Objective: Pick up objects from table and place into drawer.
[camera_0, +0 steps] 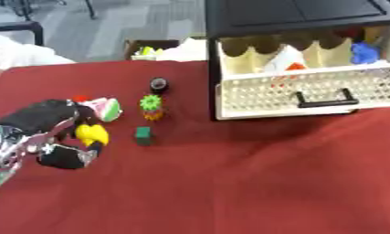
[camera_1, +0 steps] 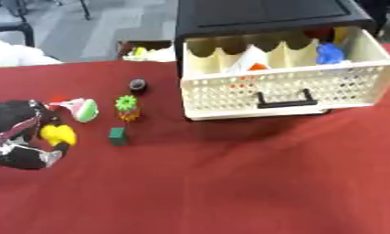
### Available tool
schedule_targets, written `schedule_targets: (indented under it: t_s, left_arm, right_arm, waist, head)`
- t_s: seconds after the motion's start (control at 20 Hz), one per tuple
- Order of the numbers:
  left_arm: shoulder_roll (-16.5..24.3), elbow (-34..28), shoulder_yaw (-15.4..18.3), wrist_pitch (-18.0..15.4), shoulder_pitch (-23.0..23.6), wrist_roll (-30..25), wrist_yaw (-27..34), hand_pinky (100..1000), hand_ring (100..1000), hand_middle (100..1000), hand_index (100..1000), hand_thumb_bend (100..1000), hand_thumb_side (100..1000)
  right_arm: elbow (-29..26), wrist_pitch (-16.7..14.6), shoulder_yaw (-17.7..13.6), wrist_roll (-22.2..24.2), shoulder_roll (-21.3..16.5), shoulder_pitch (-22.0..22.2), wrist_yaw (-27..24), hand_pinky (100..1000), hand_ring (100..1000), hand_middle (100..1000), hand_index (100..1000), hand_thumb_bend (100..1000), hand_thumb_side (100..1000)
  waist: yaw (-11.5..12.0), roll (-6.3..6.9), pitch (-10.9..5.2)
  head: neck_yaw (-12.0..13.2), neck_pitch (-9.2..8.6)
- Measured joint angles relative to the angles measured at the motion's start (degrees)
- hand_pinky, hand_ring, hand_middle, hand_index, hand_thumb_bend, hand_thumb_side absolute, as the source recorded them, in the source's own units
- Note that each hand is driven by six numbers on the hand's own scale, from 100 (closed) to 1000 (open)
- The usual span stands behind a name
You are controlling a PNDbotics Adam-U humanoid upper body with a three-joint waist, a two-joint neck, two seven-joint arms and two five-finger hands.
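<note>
**Yellow toy held at the bench's left side**

Red cloth covers the bench, and the open drawer serves as the landmark. The drawer is cream, with a perforated front and a black handle, and it is pulled out of a black cabinet at the far right. Inside it, a blue object is seen toward the right end, and a white and orange object lies nearer the middle, between the scalloped dividers.

Well to the left of the drawer, the left hand is seen low over the cloth. Its fingers are curled round a yellow toy, which is pinched between black fingers and thumb.

Between the hand and the drawer, four small things are laid out. A green block rests on the cloth, left of the drawer's front corner. A small pineapple-like toy, green on top and orange below, stands just beyond the block. A black round object lies further back, near the drawer's left wall. A pink, white and green toy lies just beside the hand, on its far side.

The right hand is not seen in either view.
</note>
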Motion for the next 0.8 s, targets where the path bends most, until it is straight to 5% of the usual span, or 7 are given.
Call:
schedule_targets:
  t_s: [0.8]
  left_arm:
    - [-4.24, 2.23, 2.74, -4.96, -14.42, -2.45, 6.21, 256, 358, 373, 625, 100, 389]
  right_arm:
    - [0.0, 2.15, 0.06, 2.52, -1.87, -3.23, -4.59, 566, 455, 396, 629, 100, 1000]
  waist:
    - [-2.18, 1.2, -0.98]
  head:
    - [-0.4, 0.01]
